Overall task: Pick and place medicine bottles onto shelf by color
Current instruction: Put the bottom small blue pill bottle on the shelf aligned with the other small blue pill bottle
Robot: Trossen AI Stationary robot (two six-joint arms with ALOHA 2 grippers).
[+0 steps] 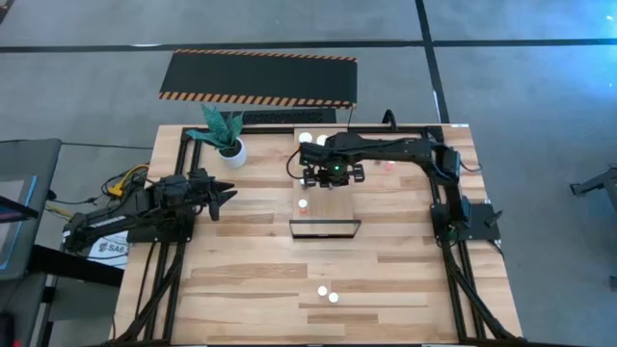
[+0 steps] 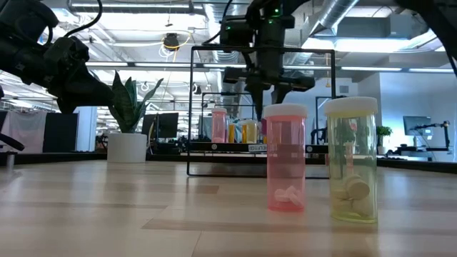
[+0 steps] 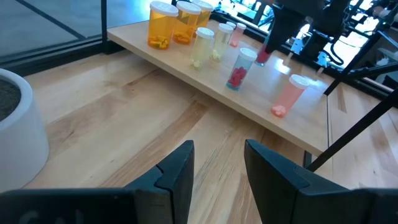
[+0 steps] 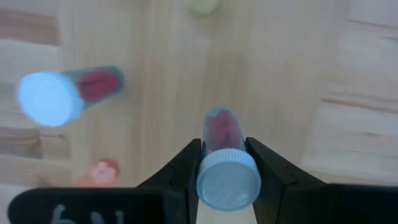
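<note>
The shelf (image 1: 328, 214) is a pale board in the middle of the table, its dark frame (image 1: 325, 229) at the near end. Several white-capped medicine bottles stand on it: orange ones (image 3: 159, 25) at the far end, then yellowish (image 3: 202, 45), one red-filled (image 3: 239, 68) and one pink (image 3: 288, 96). My right gripper (image 4: 227, 163) hangs over the shelf, pointing down, shut on a small red-filled bottle (image 4: 219, 129). My left gripper (image 3: 217, 169) waits at the table's left side, open with nothing between its fingers. My right gripper pinches the small bottle just below its white cap (image 4: 229, 180), one finger (image 4: 186, 163) on each side. The fingers come from above, pointing down. The bottle hangs upright below them over the shelf board (image 4: 161, 74); whether its base touches the board I cannot tell.
A pink bottle (image 2: 285, 157) and a yellowish bottle (image 2: 352, 160) stand on the plank table near its front edge (image 1: 329, 293). A white pot with a green plant (image 1: 231, 149) stands at the far left. A black mat with striped edges (image 1: 258, 77) lies beyond the table.
</note>
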